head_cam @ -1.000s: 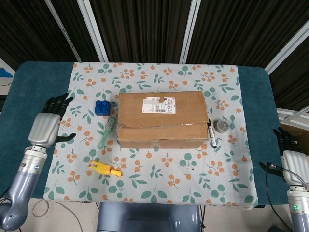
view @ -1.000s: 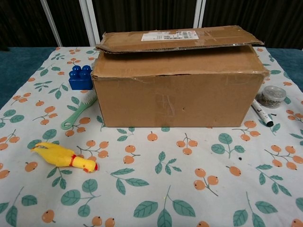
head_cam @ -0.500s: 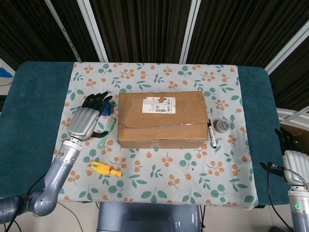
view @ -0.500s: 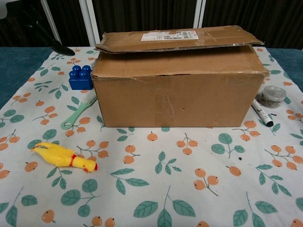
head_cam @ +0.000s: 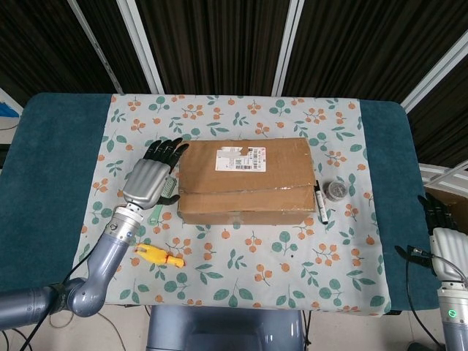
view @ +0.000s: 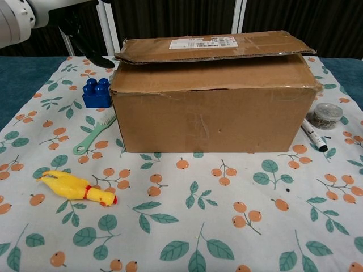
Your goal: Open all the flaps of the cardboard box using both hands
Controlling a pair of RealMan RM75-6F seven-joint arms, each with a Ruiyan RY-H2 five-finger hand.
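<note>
Dark slatted panels back the table. From the head view, the cardboard box point(head_cam: 245, 180) is seen mid-cloth, flaps down; the left hand point(head_cam: 151, 178) hovers beside it, fingers spread, empty; the right hand point(head_cam: 443, 235) is held empty at the table's edge. From the chest view, the box's top flap point(view: 212, 46) is seen slightly lifted.

A teal-topped table point(head_cam: 51, 168) carries a white cloth printed with oranges and green leaves point(head_cam: 241, 263). On the cloth rest a brown cardboard box point(head_cam: 245, 181), blue toy brick point(view: 96, 93), green plastic brush point(view: 93, 133), yellow rubber chicken point(head_cam: 158, 256), black-capped marker point(head_cam: 320, 202) and small round clear tub.
</note>
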